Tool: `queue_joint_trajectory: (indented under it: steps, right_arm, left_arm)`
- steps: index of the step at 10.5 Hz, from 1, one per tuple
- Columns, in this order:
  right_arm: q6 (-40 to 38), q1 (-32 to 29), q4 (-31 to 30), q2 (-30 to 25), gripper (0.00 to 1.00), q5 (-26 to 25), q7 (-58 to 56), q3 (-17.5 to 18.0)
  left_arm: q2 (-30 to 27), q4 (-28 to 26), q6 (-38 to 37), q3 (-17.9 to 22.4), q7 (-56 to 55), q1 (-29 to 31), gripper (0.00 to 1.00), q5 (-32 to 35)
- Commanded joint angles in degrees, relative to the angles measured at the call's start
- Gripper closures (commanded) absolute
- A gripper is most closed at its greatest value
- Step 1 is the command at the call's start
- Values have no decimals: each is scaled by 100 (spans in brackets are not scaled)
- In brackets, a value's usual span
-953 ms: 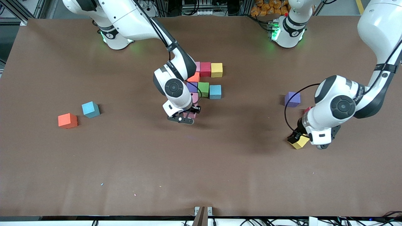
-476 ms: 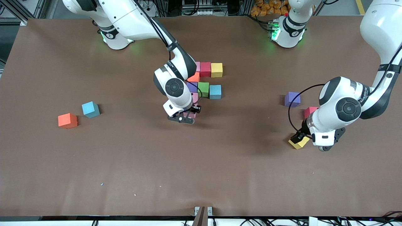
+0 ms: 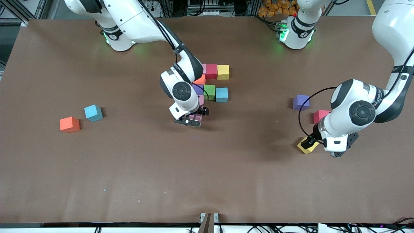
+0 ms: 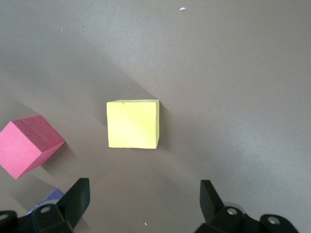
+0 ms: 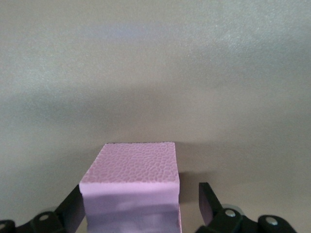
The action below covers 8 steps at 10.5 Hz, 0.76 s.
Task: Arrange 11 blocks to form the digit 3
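Several blocks form a tight cluster mid-table: pink [image 3: 203,68], red [image 3: 211,71], yellow [image 3: 223,72], orange [image 3: 200,80], purple [image 3: 197,89], green [image 3: 209,92], blue [image 3: 221,94] and pink [image 3: 201,100]. My right gripper [image 3: 193,120] [image 5: 141,204] stands open around another pink block [image 3: 196,117] [image 5: 133,182], which sits on the table at the cluster's camera-side end; a gap shows beside one finger [image 5: 208,201]. My left gripper [image 3: 309,140] [image 4: 144,196] hangs open high above the table, near a loose yellow block [image 3: 306,147] [image 4: 132,124]. A red block [image 3: 320,116] [image 4: 29,145] and a purple block [image 3: 301,102] lie close by.
An orange block [image 3: 69,124] and a blue block [image 3: 93,113] lie apart toward the right arm's end of the table. The brown table [image 3: 207,181] is bare along its camera-side half. The right arm's forearm covers part of the cluster.
My right gripper has opened and let go of the pink block. My left arm has drifted slightly toward its own end of the table, uncovering the red block.
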Motion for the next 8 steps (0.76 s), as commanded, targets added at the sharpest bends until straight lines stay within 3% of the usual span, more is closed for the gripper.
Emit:
queue_joint_trajectory:
  steps: [1,8]
  right_arm:
    - [-166,-53,81,-84,0,-49,87,4]
    - [-1343,-272,776,-189,0,276,-358,-58]
  left_arm:
    - [68,108,-115,22,71,49,0,-49]
    - [586,433,-106,58,466,14,0,-436]
